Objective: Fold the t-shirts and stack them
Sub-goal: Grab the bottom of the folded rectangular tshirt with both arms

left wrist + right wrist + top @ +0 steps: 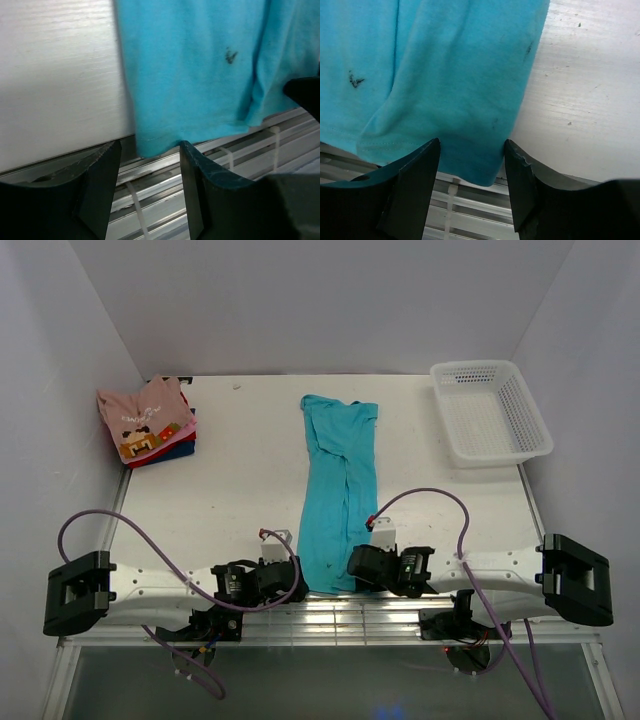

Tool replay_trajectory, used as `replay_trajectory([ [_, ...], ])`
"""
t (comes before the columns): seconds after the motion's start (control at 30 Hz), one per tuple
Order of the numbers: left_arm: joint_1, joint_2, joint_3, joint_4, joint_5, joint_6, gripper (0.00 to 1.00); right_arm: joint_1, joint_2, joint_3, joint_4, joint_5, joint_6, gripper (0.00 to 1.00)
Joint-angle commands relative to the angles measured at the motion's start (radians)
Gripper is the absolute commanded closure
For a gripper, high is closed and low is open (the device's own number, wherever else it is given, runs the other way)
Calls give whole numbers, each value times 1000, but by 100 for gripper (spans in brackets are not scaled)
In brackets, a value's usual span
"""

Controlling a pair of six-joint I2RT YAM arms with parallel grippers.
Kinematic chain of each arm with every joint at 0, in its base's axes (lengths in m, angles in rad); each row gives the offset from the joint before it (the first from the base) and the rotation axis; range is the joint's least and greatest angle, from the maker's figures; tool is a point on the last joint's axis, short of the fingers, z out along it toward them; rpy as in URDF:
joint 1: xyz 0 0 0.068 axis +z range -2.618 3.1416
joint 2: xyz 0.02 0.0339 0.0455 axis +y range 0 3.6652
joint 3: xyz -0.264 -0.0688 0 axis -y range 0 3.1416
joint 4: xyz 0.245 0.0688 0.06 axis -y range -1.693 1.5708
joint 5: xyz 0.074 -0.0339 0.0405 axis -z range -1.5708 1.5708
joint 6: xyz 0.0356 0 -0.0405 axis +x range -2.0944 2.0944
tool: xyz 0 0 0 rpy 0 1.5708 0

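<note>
In the middle of the table, the teal t-shirt lies as a long narrow strip. Its sides are already folded inward, its collar end points toward the far wall and its hem reaches the near edge. There the hem hangs a little over the metal rails. That overhang likely makes the corners easier to pick up, since a finger can slip beneath the cloth instead of scraping the tabletop.

The left gripper sits at the hem's left corner and the right gripper at its right corner. Both have their jaws spread apart, with the cloth edge lying between the fingertips. Neither is pinching anything yet. Placed this way, the pair looks ready to close on both corners at once and carry the hem away toward the collar. That would fold the strip in half crosswise, the step that seems to be in hand.

At the far left corner, well apart from the teal shirt, rests the stack of folded t-shirts. A pink one with a blocky picture is on top, and red and dark blue edges show beneath it. This is probably where the teal shirt will go. A white basket stands at the far right.
</note>
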Motion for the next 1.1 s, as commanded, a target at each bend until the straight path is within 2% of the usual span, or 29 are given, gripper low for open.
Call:
replay_trajectory([
  [0.0,-1,11,-8,-72,-4,-36,39,19,19,-11,51,-35,46,41],
  [0.2,-3,16,-11,-74,2,-47,47,39,43,1,2,-35,83,57],
  [0.27,-3,13,-13,-75,2,-45,57,56,61,13,-50,-24,113,67],
  [0.3,-4,11,-13,-75,4,-45,61,64,69,30,-69,-19,124,80],
  [0.37,-3,10,-16,-75,2,-45,76,87,95,47,-106,-6,153,91],
  [0.43,-3,10,-14,-72,1,-41,89,101,118,69,-141,2,167,92],
  [0.47,-4,8,-14,-69,2,-37,100,114,127,73,-147,1,172,92],
  [0.6,-30,-5,3,-77,-21,-17,100,160,153,110,-178,-7,207,92],
  [0.73,-82,-36,45,-95,-93,-27,100,197,173,194,-296,43,237,92],
  [0.9,-84,-56,116,-91,-241,36,100,194,163,262,-360,138,234,92],
  [1.07,-84,-32,167,-39,-309,117,100,161,141,288,-370,189,192,92],
])
